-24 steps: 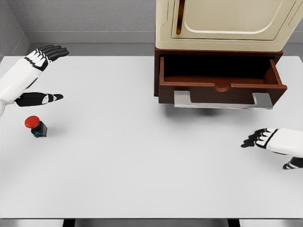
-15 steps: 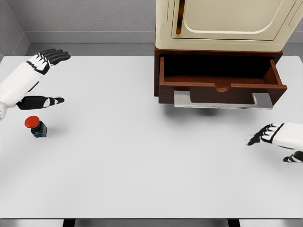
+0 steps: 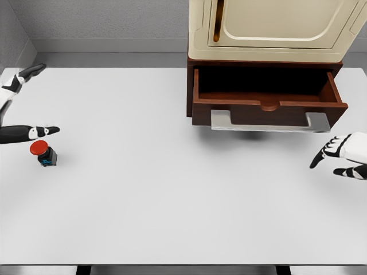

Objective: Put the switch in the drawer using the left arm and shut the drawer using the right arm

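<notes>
fingers (image 3: 34,131) spread above switch (image 3: 42,153)

The worktop (image 3: 172,200) looks smooth and matt. The drawer (image 3: 266,106) looks like dark polished wood, its handle (image 3: 269,121) brushed metal. The cabinet (image 3: 275,28) above is cream, faintly glossy. The switch (image 3: 43,152) looks plastic.

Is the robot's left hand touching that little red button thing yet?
Apart. In the head view, the left hand shows open at the table's left edge, and a thin strip of white table shows between its thumb and the switch.
</notes>
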Controlling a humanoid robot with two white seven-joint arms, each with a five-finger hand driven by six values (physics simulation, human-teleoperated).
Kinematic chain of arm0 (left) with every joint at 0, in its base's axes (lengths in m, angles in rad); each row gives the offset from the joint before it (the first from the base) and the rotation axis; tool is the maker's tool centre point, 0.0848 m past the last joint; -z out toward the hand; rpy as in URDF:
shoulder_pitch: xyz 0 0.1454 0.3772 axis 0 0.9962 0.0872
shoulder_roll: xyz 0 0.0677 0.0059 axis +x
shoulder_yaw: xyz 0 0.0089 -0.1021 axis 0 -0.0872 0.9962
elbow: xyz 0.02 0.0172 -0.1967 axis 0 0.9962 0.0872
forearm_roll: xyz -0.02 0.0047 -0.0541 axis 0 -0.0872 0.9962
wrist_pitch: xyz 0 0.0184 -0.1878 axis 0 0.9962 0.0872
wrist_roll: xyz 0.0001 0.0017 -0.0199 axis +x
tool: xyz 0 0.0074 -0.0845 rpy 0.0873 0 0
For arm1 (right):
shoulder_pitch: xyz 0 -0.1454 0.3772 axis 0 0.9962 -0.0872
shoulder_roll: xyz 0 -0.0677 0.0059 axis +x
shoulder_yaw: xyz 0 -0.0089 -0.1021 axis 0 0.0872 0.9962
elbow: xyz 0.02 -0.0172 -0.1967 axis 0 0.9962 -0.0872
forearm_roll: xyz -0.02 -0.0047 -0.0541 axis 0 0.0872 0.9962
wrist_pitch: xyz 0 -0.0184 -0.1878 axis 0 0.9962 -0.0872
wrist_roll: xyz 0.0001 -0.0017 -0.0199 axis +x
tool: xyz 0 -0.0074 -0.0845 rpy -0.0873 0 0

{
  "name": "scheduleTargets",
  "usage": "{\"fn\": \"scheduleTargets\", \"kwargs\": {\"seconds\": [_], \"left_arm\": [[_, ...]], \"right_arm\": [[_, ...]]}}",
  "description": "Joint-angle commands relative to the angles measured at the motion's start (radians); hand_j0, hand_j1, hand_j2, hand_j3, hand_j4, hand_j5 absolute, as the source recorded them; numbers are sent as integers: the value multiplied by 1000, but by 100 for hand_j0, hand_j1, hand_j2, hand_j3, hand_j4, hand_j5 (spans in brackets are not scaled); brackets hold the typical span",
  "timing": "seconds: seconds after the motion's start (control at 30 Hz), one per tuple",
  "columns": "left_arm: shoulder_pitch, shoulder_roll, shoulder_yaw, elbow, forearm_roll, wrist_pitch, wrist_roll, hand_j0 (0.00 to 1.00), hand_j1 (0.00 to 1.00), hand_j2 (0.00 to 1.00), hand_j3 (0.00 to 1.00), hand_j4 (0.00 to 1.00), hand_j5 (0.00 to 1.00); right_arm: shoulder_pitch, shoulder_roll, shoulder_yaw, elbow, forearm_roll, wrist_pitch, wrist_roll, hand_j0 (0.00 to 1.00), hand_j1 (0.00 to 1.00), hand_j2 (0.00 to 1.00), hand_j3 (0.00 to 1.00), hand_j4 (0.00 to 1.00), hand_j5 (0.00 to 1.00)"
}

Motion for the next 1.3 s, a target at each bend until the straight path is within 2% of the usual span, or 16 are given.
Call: {"fn": "scheduleTargets", "kwargs": {"seconds": [0.0, 0.07, 0.1, 0.3, 0.4, 0.57, 0.63, 0.73, 1.1, 1.27], "left_arm": [[0, 13, -2, 0, 120, 0, -16, 100, 100, 100, 100, 100, 100], [11, 12, 0, 0, 233, 0, -158, 100, 100, 100, 100, 100, 100], [12, 6, 1, 0, 250, 0, -218, 100, 100, 100, 100, 100, 100], [45, 4, 4, 31, 276, 0, -316, 100, 100, 100, 100, 100, 100], [71, 2, 6, 52, 304, 0, -324, 100, 100, 100, 100, 100, 100], [83, -7, 10, 169, 322, 0, -324, 100, 100, 100, 100, 100, 100], [84, -8, 10, 186, 322, 0, -326, 100, 100, 100, 100, 100, 100], [92, -33, 9, 200, 318, 0, -326, 100, 100, 100, 100, 100, 100], [89, -113, 9, 308, 265, 0, -326, 100, 100, 100, 100, 100, 100], [86, -119, 10, 328, 252, 0, -326, 100, 100, 100, 100, 100, 100]], "right_arm": [[0, 4, 0, 0, -17, 3, 0, 62, 62, 62, 62, 62, 62], [-2, 6, 2, 0, -17, 3, 0, 62, 62, 62, 62, 62, 62], [-2, 3, 0, 0, -19, 3, 0, 62, 62, 62, 62, 62, 62], [-14, -2, 11, -2, -17, 3, 0, 64, 64, 64, 64, 64, 64], [-28, -5, 12, -2, -17, 3, 0, 64, 64, 64, 64, 64, 64], [-40, -17, 17, -2, -17, 3, 0, 64, 64, 64, 64, 64, 64], [-78, -17, 68, -2, -16, 3, 0, 64, 64, 64, 64, 64, 64], [-100, -17, 103, -2, -16, 3, 0, 68, 68, 68, 68, 68, 68], [-86, -19, 104, -2, -16, 3, 0, 70, 70, 70, 70, 70, 70], [-69, -27, 108, -2, -16, 3, 0, 60, 60, 60, 60, 60, 60]]}}
